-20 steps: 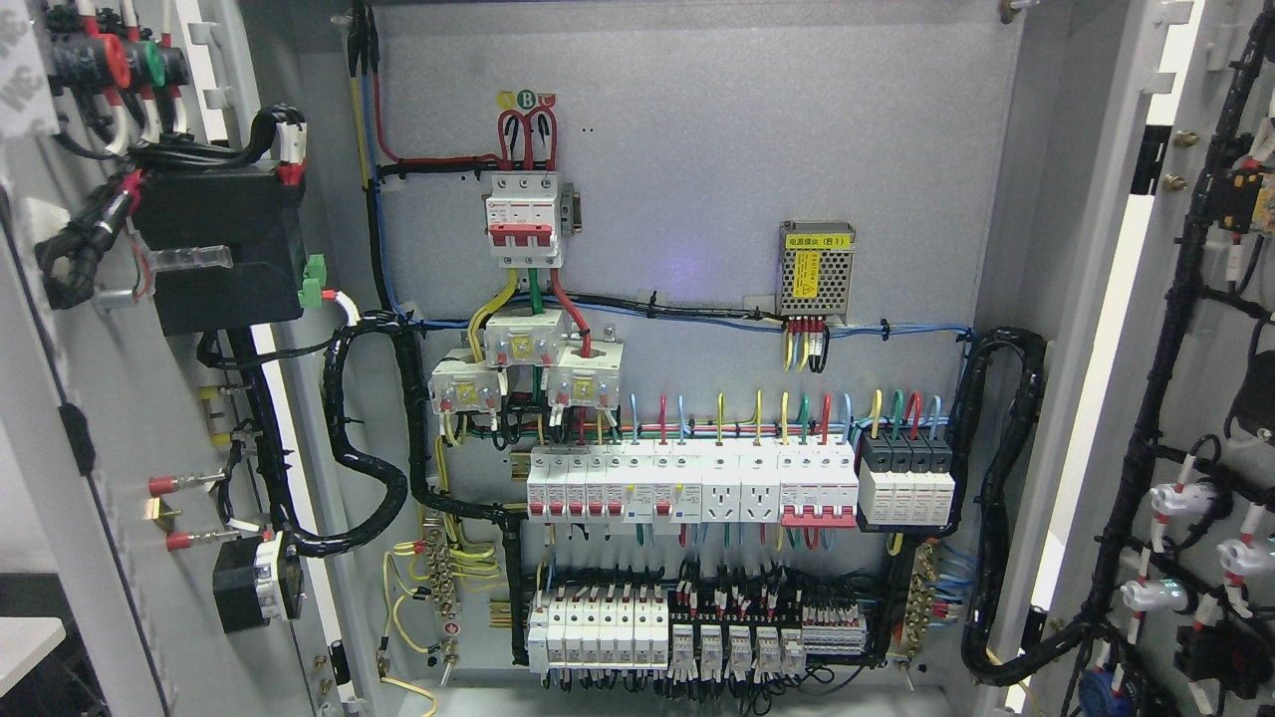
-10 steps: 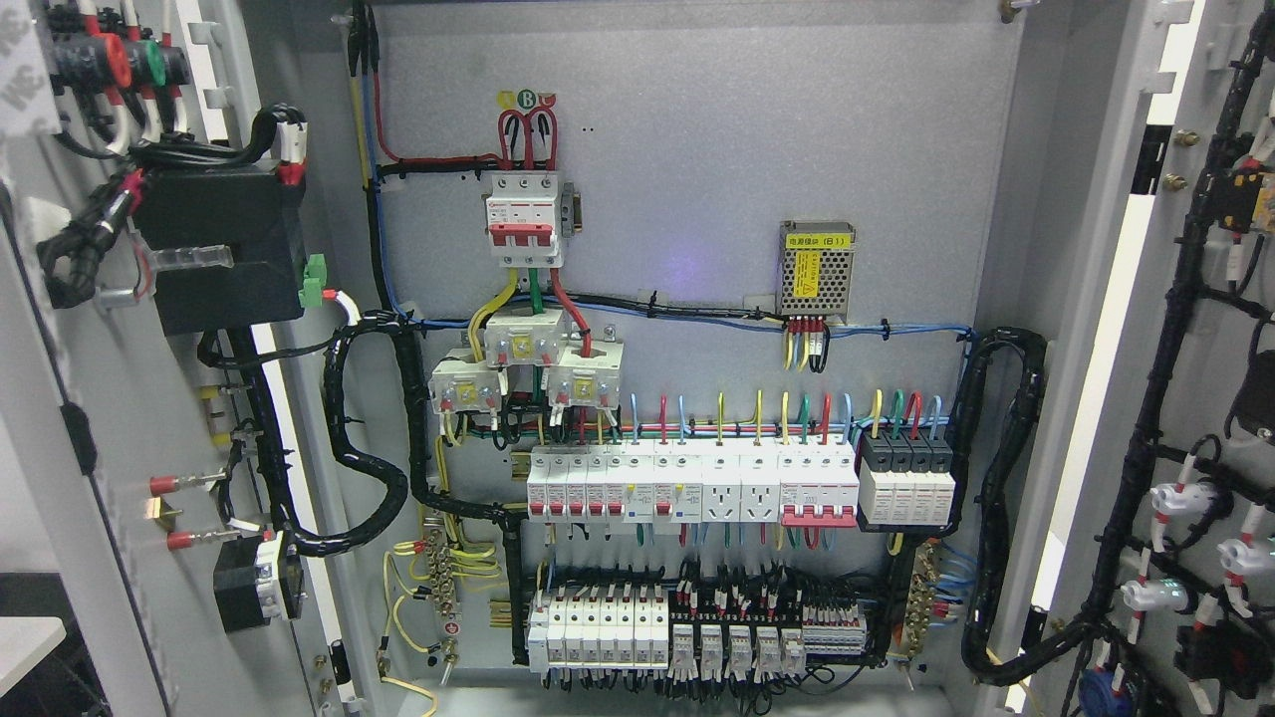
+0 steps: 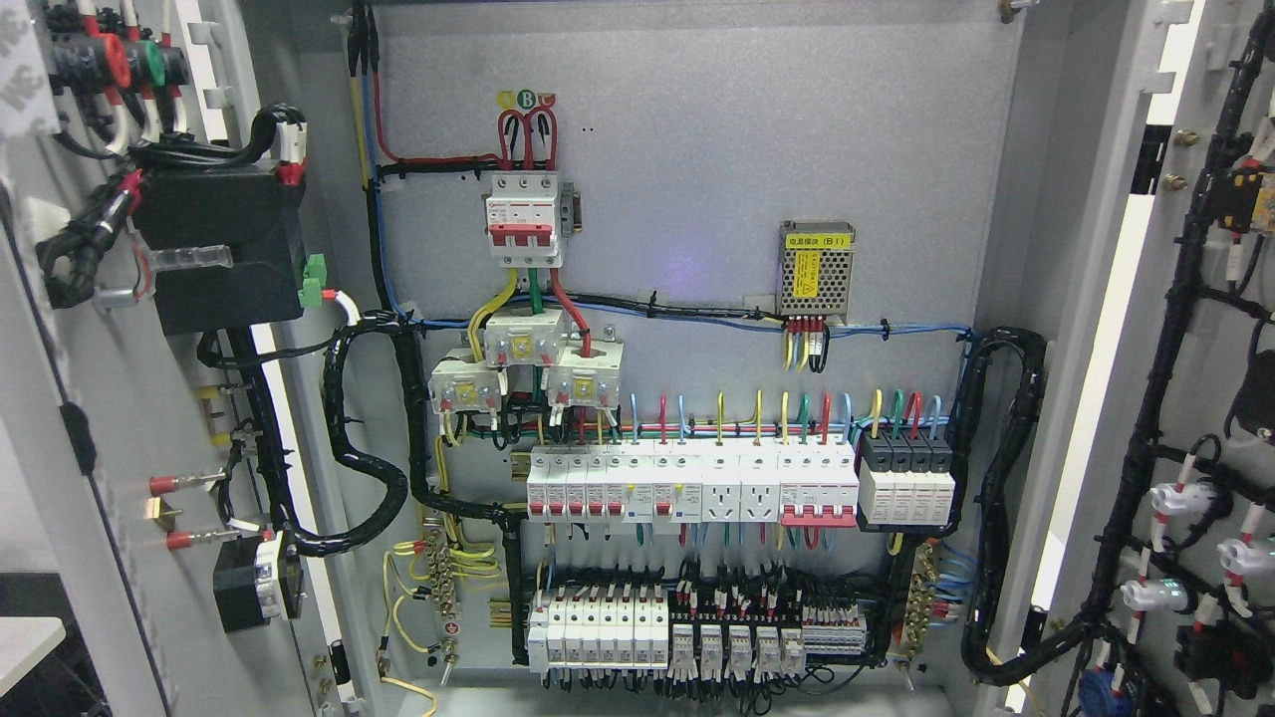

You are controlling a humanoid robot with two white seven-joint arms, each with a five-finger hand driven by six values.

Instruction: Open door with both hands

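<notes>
You're looking straight into an electrical cabinet with both doors swung wide. The left door fills the left edge of your view, its inner face turned toward you, carrying a black box up high, red and green button backs at the top corner and a smaller black block lower down. The right door stands open along the right edge, with a thick black cable bundle running down its inner face past white connectors.

Between them sits the grey back panel. Near its top there's a white breaker with red switches, fed by red wires from above. To the right hangs a small metal power supply with a yellow label. Below that, a long row of white breakers and sockets runs across the panel, ending in a black block on the right, and a second row of breakers and relays sits near the bottom (coloured wires loop in above and between the rows).

A black corrugated hose loops from the left door into the panel, and another hose curves down at the right.

Neither of your robot's hands shows here, so I can't tell you how open either one is or whether it has hold of anything.
</notes>
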